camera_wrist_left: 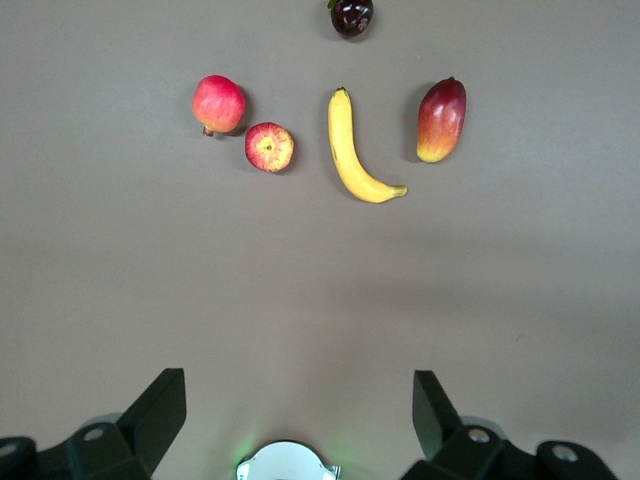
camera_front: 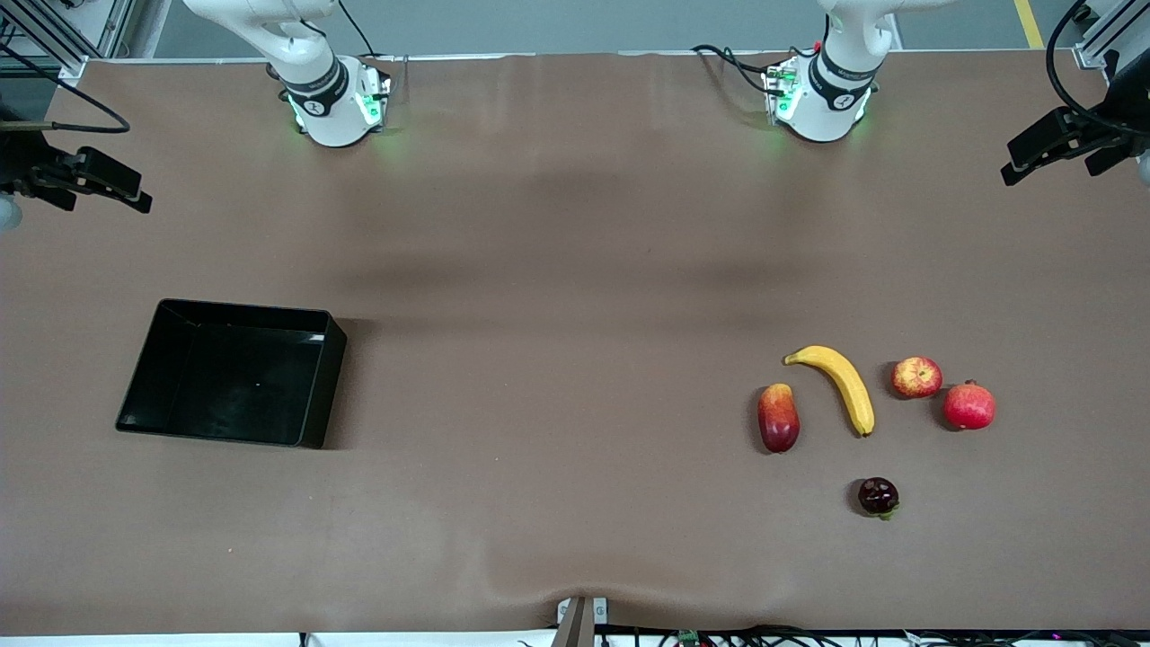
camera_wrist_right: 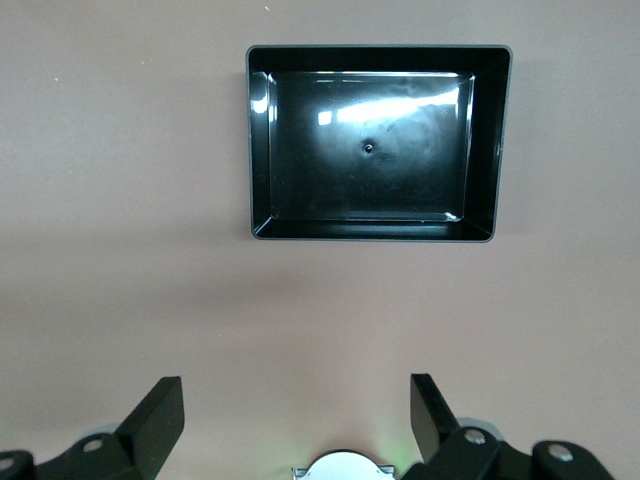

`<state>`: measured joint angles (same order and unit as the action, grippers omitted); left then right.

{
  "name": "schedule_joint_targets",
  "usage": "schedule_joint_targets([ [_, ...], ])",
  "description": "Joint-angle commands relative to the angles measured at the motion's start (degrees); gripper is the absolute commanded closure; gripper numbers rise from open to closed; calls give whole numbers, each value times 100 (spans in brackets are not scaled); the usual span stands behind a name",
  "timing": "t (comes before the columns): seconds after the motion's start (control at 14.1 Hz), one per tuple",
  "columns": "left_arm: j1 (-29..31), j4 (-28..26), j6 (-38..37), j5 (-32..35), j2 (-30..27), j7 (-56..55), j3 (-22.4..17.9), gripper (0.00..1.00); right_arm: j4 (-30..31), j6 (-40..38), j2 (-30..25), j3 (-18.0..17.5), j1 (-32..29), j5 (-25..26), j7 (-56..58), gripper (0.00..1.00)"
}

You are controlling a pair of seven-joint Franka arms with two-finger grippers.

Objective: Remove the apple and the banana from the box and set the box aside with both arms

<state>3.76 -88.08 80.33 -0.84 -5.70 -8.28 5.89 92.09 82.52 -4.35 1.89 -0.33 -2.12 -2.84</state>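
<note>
The yellow banana [camera_front: 840, 385] and the small red-and-yellow apple [camera_front: 916, 376] lie side by side on the brown table toward the left arm's end. The black tray [camera_front: 234, 377] stands empty toward the right arm's end. Both hands are in the upper corners of the front view. In the left wrist view my left gripper [camera_wrist_left: 298, 410] is open and empty, high over bare table by its base, with the banana [camera_wrist_left: 352, 150] and apple [camera_wrist_left: 269, 147] ahead. In the right wrist view my right gripper [camera_wrist_right: 296, 412] is open and empty, high over the table, apart from the tray [camera_wrist_right: 375, 232].
A red-yellow mango [camera_front: 778, 418] lies beside the banana, and a red pomegranate [camera_front: 969, 406] beside the apple. A small dark fruit [camera_front: 878, 496] lies nearer the front camera. My black grippers [camera_front: 85, 175] [camera_front: 1069, 135] reach in at both table ends.
</note>
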Motion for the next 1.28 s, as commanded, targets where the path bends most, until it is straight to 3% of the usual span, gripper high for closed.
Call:
schedule_joint_targets([
  [0.0, 11, 186, -70, -65, 42, 72, 8, 0, -24, -34, -31, -39, -168, -25, -173, 0],
  [1.21, 2, 195, -96, 146, 60, -7, 175, 0, -235, 36, 189, -57, -160, -78, -103, 0],
])
